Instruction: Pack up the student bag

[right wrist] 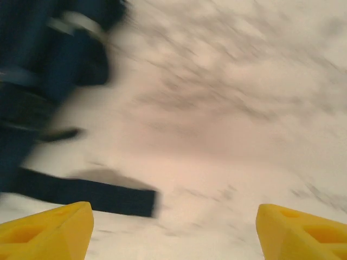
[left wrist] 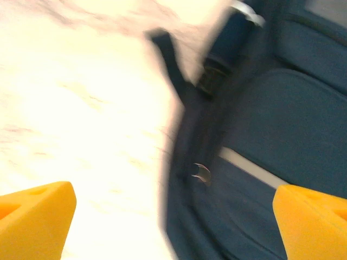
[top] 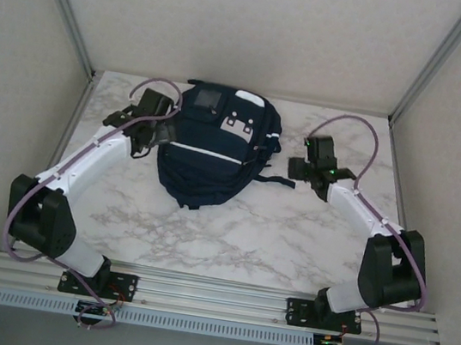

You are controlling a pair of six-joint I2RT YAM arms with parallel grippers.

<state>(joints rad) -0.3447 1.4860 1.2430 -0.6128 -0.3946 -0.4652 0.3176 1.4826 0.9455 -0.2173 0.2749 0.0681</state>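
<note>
Both arms are up at the far end of the tabletop (top: pixel 274 231), one on each side of the student bag (top: pixel 215 148). The bag lies flat between the two tools, front face up, its white stripe (top: pixel 207 153) running across the middle and the grey patch (top: pixel 208 100) near its far end.

Left tool (left wrist: pixel 173 189) first: wide open. Its yellow fingers (left wrist: pixel 35 216) sit at the two bottom corners of the wrist view, well apart, with nothing clamped between them. The picture is blurred, but the bag's navy side is plain to see just ahead of the tool and to its right, with pale tabletop to its left. A small metal piece (left wrist: pixel 201 172) glints on the bag's edge; what it is, I cannot tell. From above, this tool sits right at the bag's left flank; whether it touches the fabric I cannot tell.

Over to the right tool (right wrist: pixel 173 208): also spread wide, yellow fingers (right wrist: pixel 303 233) well apart, nothing in hold. Bare marble lies under and ahead of it. The bag is off to its left, and a black strap (right wrist: pixel 81 192) trails out from the bag across the tabletop, ending just ahead of the left finger. From above, this tool stands near the bag's right side, clear of it.
</note>
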